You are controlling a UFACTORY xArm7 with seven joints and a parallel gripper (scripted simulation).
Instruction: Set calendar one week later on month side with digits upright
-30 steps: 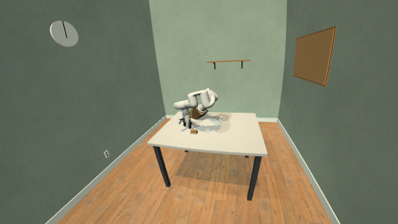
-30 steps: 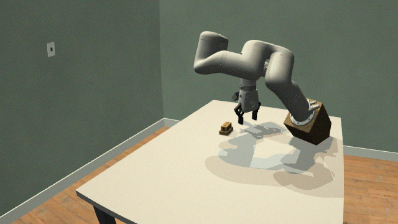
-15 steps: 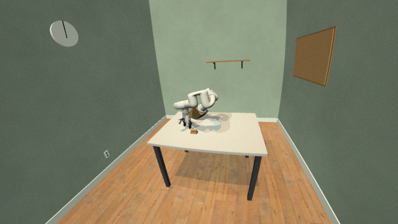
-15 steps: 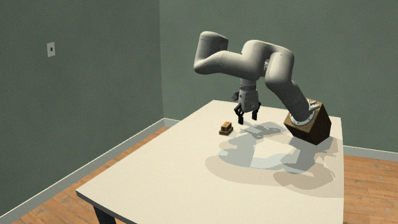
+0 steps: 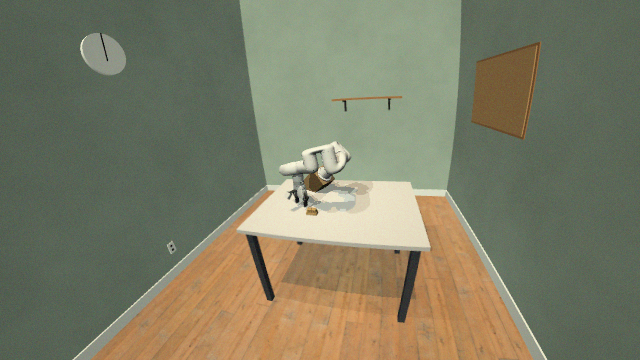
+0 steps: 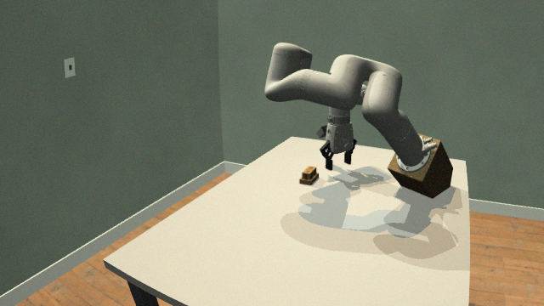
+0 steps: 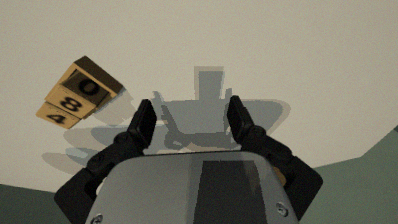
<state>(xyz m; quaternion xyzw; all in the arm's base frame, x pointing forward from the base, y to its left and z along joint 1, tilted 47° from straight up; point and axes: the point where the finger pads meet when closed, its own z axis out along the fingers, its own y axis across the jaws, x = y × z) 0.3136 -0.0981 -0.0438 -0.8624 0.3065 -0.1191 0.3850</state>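
Hovering above the counter, fingers wide, nothing held. Calendar sits near them on the counter; digits 0, 8, 4 legible by wrist view, month's name unreadable.

the table has a flat, pale, four-sided top with a thin edge. dark, straight legs support the top near its corners. two items bear directly on the surface:

- a small wooden tray, seated flat, well apart from the block.
- a brown wooden block, larger than the tray, placed near one edge of the top in the exterior view.

overlapping shadows fall across the surface between and around these items. the top is plain in colour, with faint speckling.
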